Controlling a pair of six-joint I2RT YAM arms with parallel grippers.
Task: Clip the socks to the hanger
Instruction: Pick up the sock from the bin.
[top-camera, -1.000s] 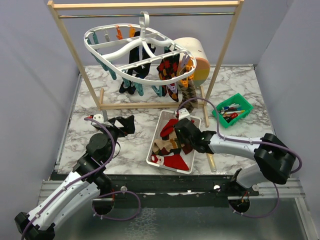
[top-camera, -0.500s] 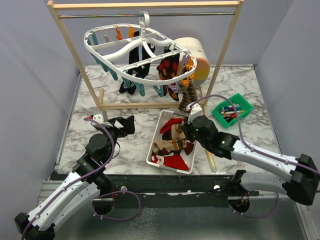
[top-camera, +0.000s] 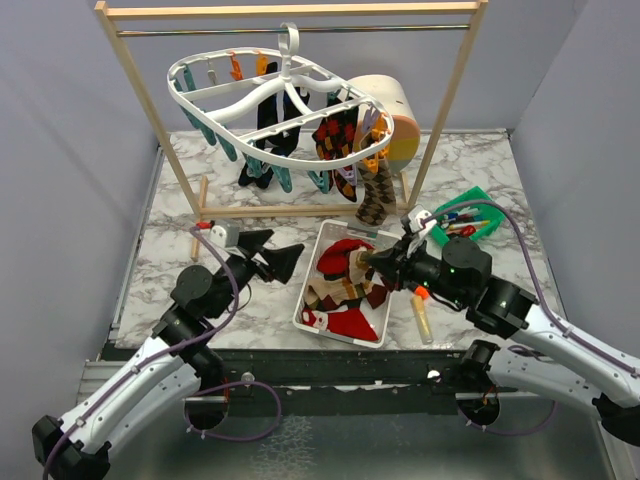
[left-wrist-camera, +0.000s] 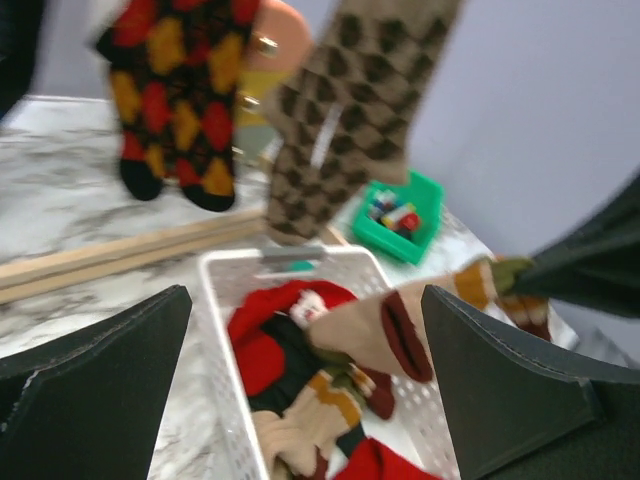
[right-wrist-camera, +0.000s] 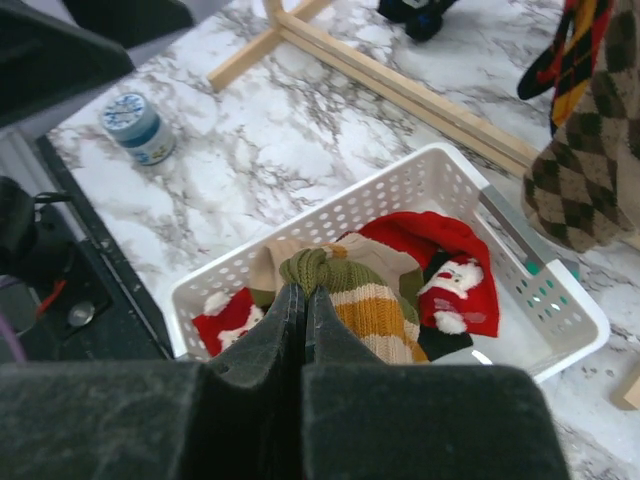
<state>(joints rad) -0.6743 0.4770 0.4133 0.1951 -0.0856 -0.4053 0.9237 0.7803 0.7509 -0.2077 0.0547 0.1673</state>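
right fingers (right-wrist-camera: 268, 345) raised, pinching striped sock (right-wrist-camera: 375, 300)

One white hanger (top-camera: 288, 62), one wooden rack (top-camera: 290, 9), one white basket (top-camera: 306, 285) of socks (top-camera: 345, 322), one green bin (top-camera: 480, 195)

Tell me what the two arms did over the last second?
The right gripper pulled back rightward with a striped sock pinched, lifting it from the basket. The left gripper, open, swung right toward the basket. The hanger and basket stayed put.
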